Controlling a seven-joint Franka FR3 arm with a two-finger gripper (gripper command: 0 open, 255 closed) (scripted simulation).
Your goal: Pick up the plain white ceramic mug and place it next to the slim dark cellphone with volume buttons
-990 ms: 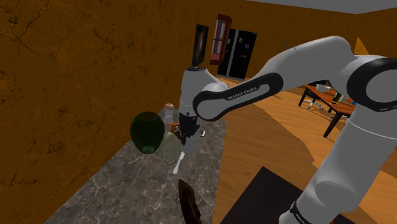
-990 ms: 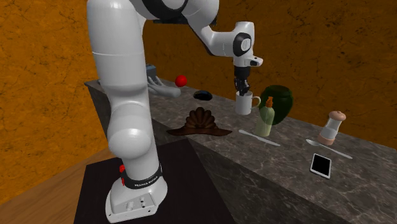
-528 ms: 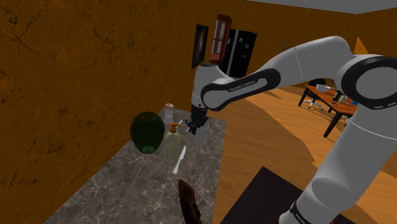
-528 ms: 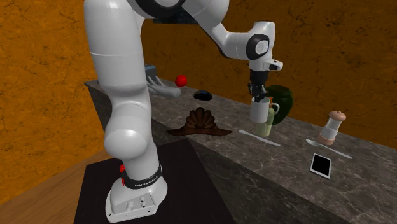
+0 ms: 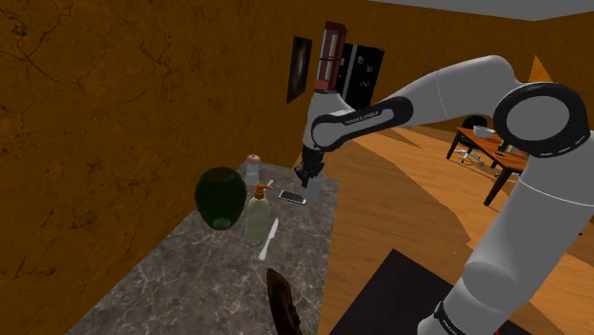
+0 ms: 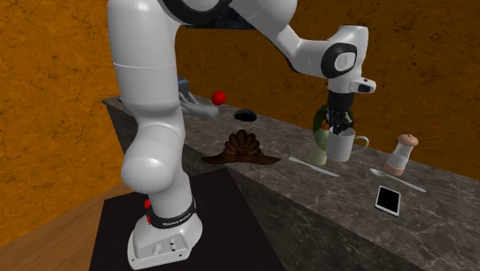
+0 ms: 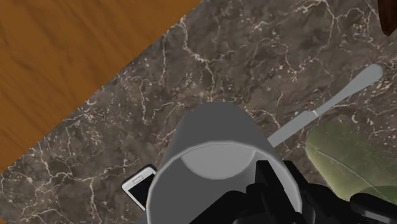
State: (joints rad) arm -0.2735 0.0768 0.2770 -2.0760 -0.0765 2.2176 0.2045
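A plain white mug [image 6: 341, 146] hangs just above the dark marble counter [image 6: 431, 223], and my gripper [image 6: 339, 125] is shut on its rim from above. In the wrist view the mug [image 7: 215, 159] sits right under my gripper [image 7: 272, 181], with the cellphone [image 7: 139, 186] lying flat on the counter just beyond it. The shoulder view puts the gripper [image 5: 306, 177] and the mug [image 5: 311, 187] a little to the right of the phone [image 5: 292, 197]. In the second exterior view the phone [image 6: 388, 200] lies nearer the counter's front edge, to the right of the mug.
A pale green bottle [image 6: 322, 141] stands close on the mug's left, a dark green vase [image 5: 221, 197] behind it. A knife [image 6: 313, 166], a second utensil [image 6: 401, 180] and a pepper mill [image 6: 401, 154] lie around. A brown scalloped object [image 6: 242, 148] sits further along.
The arm has carried the mug along the counter, past the bottle and toward the phone, rightward in the second exterior view. The grip on the mug has held.
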